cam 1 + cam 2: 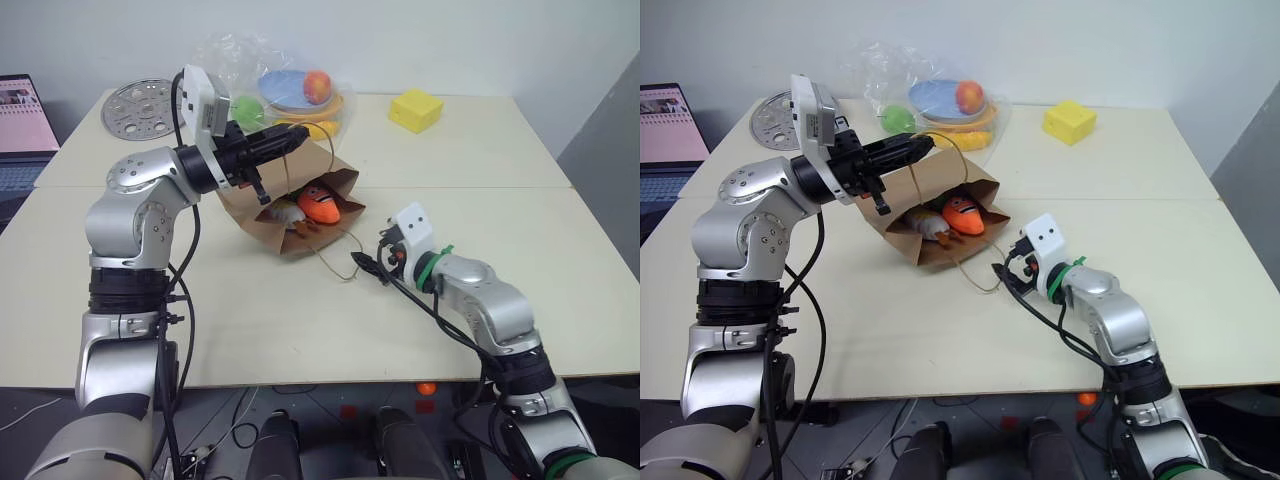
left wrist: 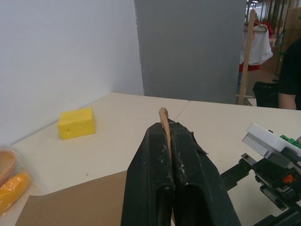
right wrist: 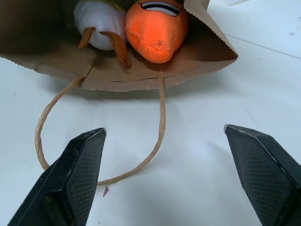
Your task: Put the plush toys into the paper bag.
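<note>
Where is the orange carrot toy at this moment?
The orange carrot toy lies inside the mouth of the paper bag near the table's middle, beside the egg toy, just ahead of the open right gripper.

No readable text, labels, brands or numbers anywhere (laptop screen [image 1: 25, 112] too blurred to read).

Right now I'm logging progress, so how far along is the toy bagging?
Nearly finished. Done: the carrot plush and the egg plush both lie inside the paper bag. In hand: the left gripper is shut on the bag's cord handle, holding its mouth up. The right gripper is open and empty in front of the bag. Left: letting go of the handle.
</note>
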Controlling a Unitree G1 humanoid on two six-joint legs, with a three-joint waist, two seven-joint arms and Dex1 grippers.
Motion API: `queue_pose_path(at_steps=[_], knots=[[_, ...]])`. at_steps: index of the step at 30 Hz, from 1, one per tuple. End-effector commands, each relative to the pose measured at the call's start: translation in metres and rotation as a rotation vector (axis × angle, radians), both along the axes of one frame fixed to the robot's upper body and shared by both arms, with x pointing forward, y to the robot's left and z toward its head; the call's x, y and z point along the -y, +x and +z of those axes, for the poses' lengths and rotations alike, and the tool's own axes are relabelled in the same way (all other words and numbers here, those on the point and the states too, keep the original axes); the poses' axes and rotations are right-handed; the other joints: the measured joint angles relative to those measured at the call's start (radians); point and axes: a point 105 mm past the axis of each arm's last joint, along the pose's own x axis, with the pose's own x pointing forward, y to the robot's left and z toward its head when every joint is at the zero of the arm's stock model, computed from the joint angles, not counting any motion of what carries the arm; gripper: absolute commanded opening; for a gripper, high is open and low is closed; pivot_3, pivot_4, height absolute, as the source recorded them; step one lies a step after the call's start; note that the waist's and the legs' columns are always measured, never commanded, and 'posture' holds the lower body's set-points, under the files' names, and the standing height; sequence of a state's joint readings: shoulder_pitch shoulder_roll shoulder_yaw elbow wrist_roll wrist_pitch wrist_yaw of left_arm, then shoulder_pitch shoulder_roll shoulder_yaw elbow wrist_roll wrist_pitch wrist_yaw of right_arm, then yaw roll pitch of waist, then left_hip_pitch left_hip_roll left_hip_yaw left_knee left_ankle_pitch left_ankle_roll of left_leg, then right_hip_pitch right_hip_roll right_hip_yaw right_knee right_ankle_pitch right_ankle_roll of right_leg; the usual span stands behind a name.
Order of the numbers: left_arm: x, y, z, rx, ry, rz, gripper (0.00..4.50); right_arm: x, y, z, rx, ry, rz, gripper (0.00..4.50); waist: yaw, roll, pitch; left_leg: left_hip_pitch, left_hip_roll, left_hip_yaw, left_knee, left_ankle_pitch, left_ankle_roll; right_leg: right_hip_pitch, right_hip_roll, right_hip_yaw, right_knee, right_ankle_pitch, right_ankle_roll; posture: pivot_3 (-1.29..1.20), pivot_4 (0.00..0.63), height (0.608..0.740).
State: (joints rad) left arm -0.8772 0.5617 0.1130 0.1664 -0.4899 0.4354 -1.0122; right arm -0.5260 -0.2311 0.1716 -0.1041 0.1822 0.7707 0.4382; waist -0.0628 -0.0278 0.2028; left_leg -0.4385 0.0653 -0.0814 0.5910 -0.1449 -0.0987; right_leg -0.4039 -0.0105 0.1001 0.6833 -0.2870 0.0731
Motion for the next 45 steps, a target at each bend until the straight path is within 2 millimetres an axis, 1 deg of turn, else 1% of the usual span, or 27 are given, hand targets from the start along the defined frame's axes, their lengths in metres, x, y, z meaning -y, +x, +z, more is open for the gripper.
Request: queue_pose_path(at_steps=[1, 2, 5, 7, 8, 12, 15, 16, 19, 20, 21, 22, 26, 27, 31, 36, 39, 42, 44, 45], knots=[[0.003, -0.006, 0.016, 0.061, -0.001, -0.017, 0.0, -0.009, 0.011, -0.003, 0.008, 0.039, -0.019, 4.2, 0.0, 0.0, 0.0, 0.0, 0.0, 0.0, 0.0, 0.0, 0.0, 0.0, 0.0, 0.0, 0.0, 0.0, 0.0, 0.0, 0.15, 0.74], [0.003, -0.007, 0.016, 0.062, 0.001, -0.017, 0.0, -0.01, 0.012, -0.004, 0.006, 0.044, -0.025, 4.2, 0.0, 0.0, 0.0, 0.0, 0.0, 0.0, 0.0, 0.0, 0.0, 0.0, 0.0, 0.0, 0.0, 0.0, 0.0, 0.0, 0.15, 0.74], [0.0, -0.007, 0.016, 0.064, 0.005, -0.008, 0.0, -0.009, 0.011, -0.007, 0.001, 0.051, -0.012, 3.63, 0.005, 0.0, 0.0, -0.001, 0.0, 0.0, 0.0, 0.0, 0.0, 0.0, 0.0, 0.0, 0.0, 0.0, 0.0, 0.0, 0.15, 0.74], [-0.001, -0.007, 0.016, 0.064, 0.006, -0.004, 0.0, -0.008, 0.011, -0.008, -0.001, 0.06, -0.009, 2.93, 0.006, 0.0, 0.0, -0.001, 0.0, 0.0, 0.0, 0.0, 0.0, 0.0, 0.0, -0.001, -0.001, 0.0, 0.0, 0.0, 0.15, 0.74], [-0.001, -0.008, 0.016, 0.064, 0.006, -0.002, 0.0, -0.008, 0.01, -0.008, -0.002, 0.066, -0.01, 2.65, 0.005, 0.0, 0.0, -0.001, 0.0, 0.0, 0.0, 0.0, 0.0, 0.0, 0.0, -0.001, -0.001, 0.0, 0.0, 0.0, 0.15, 0.74], [-0.002, -0.009, 0.016, 0.065, 0.004, 0.003, 0.0, -0.006, 0.008, -0.005, 0.005, 0.077, 0.0, 1.21, 0.005, 0.0, 0.0, -0.001, 0.0, 0.0, 0.0, 0.0, 0.0, 0.0, 0.0, 0.0, -0.001, 0.0, 0.0, 0.0, 0.15, 0.74], [-0.004, -0.009, 0.016, 0.063, 0.006, 0.009, 0.0, -0.003, 0.005, 0.008, 0.013, 0.107, 0.016, 0.07, 0.005, 0.0, 0.0, -0.001, 0.0, 0.0, 0.0, 0.0, 0.0, 0.0, 0.0, 0.0, 0.0, 0.0, 0.0, 0.0, 0.15, 0.74], [-0.005, -0.009, 0.016, 0.062, 0.006, 0.012, 0.0, -0.001, 0.004, 0.014, 0.015, 0.126, 0.018, 0.02, 0.005, 0.0, 0.0, -0.001, 0.0, 0.0, 0.0, 0.0, 0.0, 0.0, 0.0, -0.001, 0.0, 0.0, 0.0, 0.0, 0.15, 0.74], [-0.006, -0.008, 0.016, 0.057, 0.005, 0.018, 0.0, 0.005, 0.0, 0.049, 0.04, 0.211, 0.032, 0.02, 0.005, 0.0, 0.0, -0.001, 0.0, 0.0, 0.0, 0.0, 0.0, 0.0, 0.0, -0.001, 0.0, 0.0, 0.0, 0.0, 0.15, 0.74], [-0.006, -0.009, 0.016, 0.057, 0.005, 0.019, 0.0, 0.006, -0.001, 0.057, 0.048, 0.22, 0.037, 0.02, 0.005, 0.0, 0.0, -0.001, 0.0, 0.0, 0.0, 0.0, 0.0, 0.0, 0.0, -0.001, 0.0, 0.0, 0.0, 0.0, 0.15, 0.74], [-0.007, -0.008, 0.017, 0.056, 0.001, 0.021, 0.0, 0.007, -0.003, 0.07, 0.066, 0.232, 0.05, 0.02, 0.005, 0.0, 0.0, -0.001, 0.0, 0.0, 0.0, 0.0, 0.0, 0.0, 0.0, 0.0, 0.0, 0.0, 0.0, 0.0, 0.15, 0.74], [-0.007, -0.008, 0.018, 0.056, -0.003, 0.022, 0.0, 0.008, -0.005, 0.079, 0.076, 0.24, 0.06, 0.02, 0.005, 0.0, 0.0, -0.001, 0.0, 0.0, 0.0, 0.0, 0.0, 0.0, 0.0, 0.0, 0.0, 0.0, 0.0, 0.0, 0.15, 0.74], [-0.004, -0.006, 0.027, 0.035, -0.062, 0.014, 0.0, 0.003, -0.018, 0.124, 0.116, 0.305, 0.162, 0.02, 0.005, 0.0, 0.0, 0.0, 0.0, -0.001, 0.0, 0.0, 0.0, 0.0, 0.0, -0.001, 0.0, 0.0, 0.0, 0.0, 0.15, 0.74], [-0.003, -0.006, 0.027, 0.031, -0.066, 0.008, 0.0, 0.002, -0.019, 0.129, 0.119, 0.312, 0.169, 0.02, 0.005, 0.0, 0.0, 0.0, 0.0, -0.001, 0.0, 0.0, 0.0, 0.0, 0.0, -0.001, 0.0, 0.0, 0.0, 0.0, 0.15, 0.74], [0.0, -0.006, 0.025, 0.006, -0.078, 0.001, 0.0, -0.001, -0.02, 0.148, 0.137, 0.338, 0.176, 0.02, 0.005, 0.0, 0.0, -0.001, 0.0, -0.001, 0.0, 0.0, 0.0, 0.0, 0.0, -0.001, 0.0, 0.0, 0.0, 0.0, 0.15, 0.74], [0.001, -0.008, 0.027, -0.006, -0.098, -0.001, 0.0, -0.005, -0.023, 0.154, 0.141, 0.351, 0.183, 0.02, 0.005, 0.0, 0.0, -0.001, 0.0, -0.001, -0.001, 0.0, 0.0, 0.0, 0.0, -0.001, 0.0, 0.0, 0.0, 0.0, 0.15, 0.74], [0.002, -0.01, 0.026, -0.013, -0.075, -0.002, 0.0, -0.005, -0.024, 0.157, 0.135, 0.374, 0.173, 0.02, 0.005, 0.0, 0.0, -0.001, 0.0, -0.001, -0.001, 0.0, 0.0, 0.0, 0.0, -0.001, 0.0, 0.0, 0.0, 0.0, 0.15, 0.74], [0.011, -0.021, 0.031, -0.045, -0.1, -0.067, 0.0, -0.002, -0.026, 0.167, 0.137, 0.42, 0.166, 0.02, 0.005, 0.0, 0.0, -0.001, 0.0, -0.001, -0.001, 0.0, 0.0, 0.0, 0.0, -0.001, 0.0, 0.0, 0.0, 0.0, 0.15, 0.74], [0.013, -0.024, 0.028, -0.057, -0.079, -0.075, 0.0, 0.0, -0.027, 0.172, 0.145, 0.426, 0.164, 0.02, 0.005, 0.0, 0.0, -0.002, 0.0, -0.001, -0.001, 0.0, 0.0, -0.001, 0.0, -0.001, 0.0, 0.0, 0.0, 0.0, 0.15, 0.74], [0.014, -0.027, 0.023, -0.079, -0.069, -0.086, 0.0, 0.0, -0.026, 0.173, 0.14, 0.428, 0.162, 0.02, 0.005, 0.0, 0.0, -0.002, 0.0, -0.001, -0.001, 0.0, 0.0, -0.001, 0.0, -0.001, 0.0, 0.0, 0.0, 0.0, 0.15, 0.74]])
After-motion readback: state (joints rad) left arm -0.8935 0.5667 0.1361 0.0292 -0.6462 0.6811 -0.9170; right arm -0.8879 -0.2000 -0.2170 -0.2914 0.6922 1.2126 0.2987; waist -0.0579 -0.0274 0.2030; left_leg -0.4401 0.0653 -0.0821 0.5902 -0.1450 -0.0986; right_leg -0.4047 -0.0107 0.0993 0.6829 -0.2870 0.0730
